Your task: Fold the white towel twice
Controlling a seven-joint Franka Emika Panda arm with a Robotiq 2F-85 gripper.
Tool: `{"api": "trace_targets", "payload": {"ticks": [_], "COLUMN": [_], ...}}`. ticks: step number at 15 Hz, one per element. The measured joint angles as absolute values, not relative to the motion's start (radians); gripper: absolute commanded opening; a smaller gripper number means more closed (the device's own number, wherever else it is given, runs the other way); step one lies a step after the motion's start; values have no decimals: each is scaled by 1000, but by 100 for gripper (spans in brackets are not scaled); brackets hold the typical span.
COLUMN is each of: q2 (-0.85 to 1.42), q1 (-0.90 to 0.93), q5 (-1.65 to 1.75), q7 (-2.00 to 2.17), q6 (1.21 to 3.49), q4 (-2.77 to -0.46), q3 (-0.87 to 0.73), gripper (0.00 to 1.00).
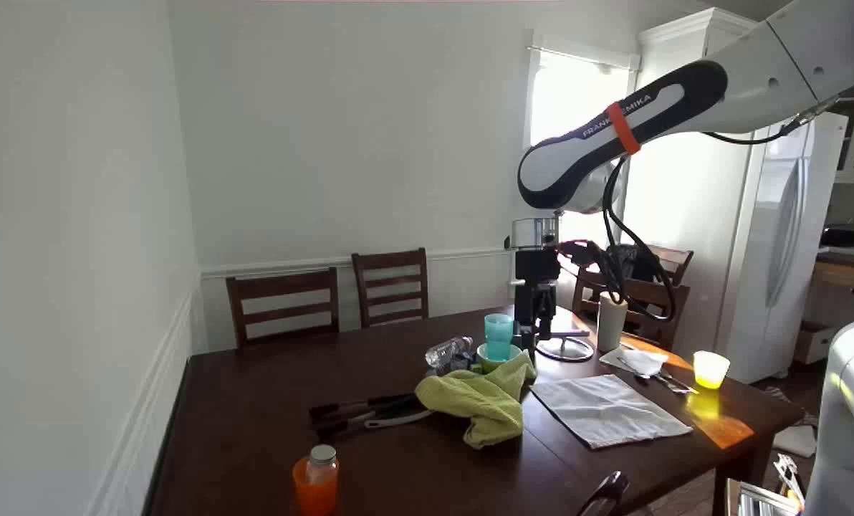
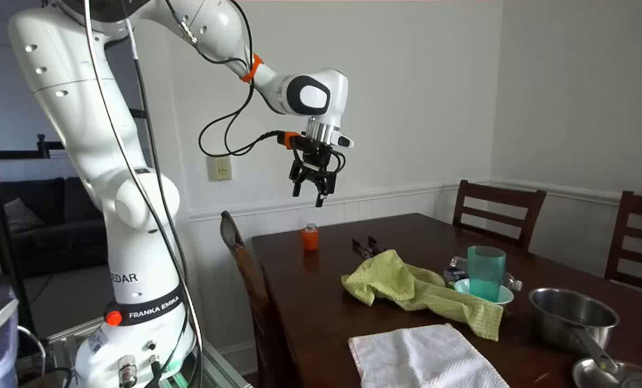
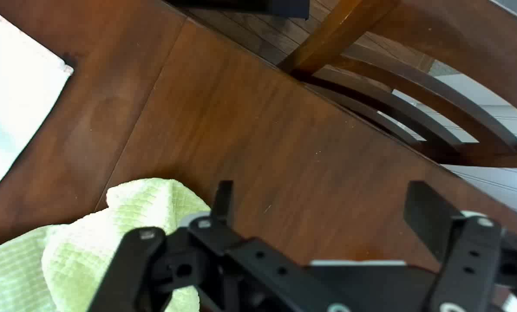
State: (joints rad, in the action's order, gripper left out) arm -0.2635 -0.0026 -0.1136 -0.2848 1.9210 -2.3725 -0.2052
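The white towel (image 1: 608,412) lies flat and spread out on the dark wooden table. It also shows in an exterior view (image 2: 426,358), cut off by the lower frame edge. In the wrist view one corner and part of the white towel (image 3: 11,95) show at the upper left. My gripper (image 2: 308,196) hangs above the table, pointing down, apart from the towel. It also shows in an exterior view (image 1: 536,344). In the wrist view the gripper (image 3: 321,190) has its fingers wide apart with only bare table seen between them.
A crumpled green cloth (image 2: 407,285) lies beside the white towel. Around it are a teal cup (image 2: 486,274) in a bowl, a clear bottle (image 1: 447,351), dark utensils (image 1: 370,412) and an orange cup (image 1: 316,487). A metal pot (image 2: 569,318) and a chair (image 3: 414,86) stand nearby.
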Motion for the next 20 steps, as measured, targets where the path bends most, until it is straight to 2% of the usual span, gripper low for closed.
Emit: {"api": "trace_targets", "payload": {"ticks": [9, 13, 20], "q2": [-262, -204, -13], "q1": [-6, -60, -184], "q5": [-114, -103, 3], "q7": [-283, -230, -190], "q6": [1921, 1929, 2161], "q4": [-2373, -2371, -2339], "q3": [-202, -201, -232], "gripper": [100, 100, 100]}}
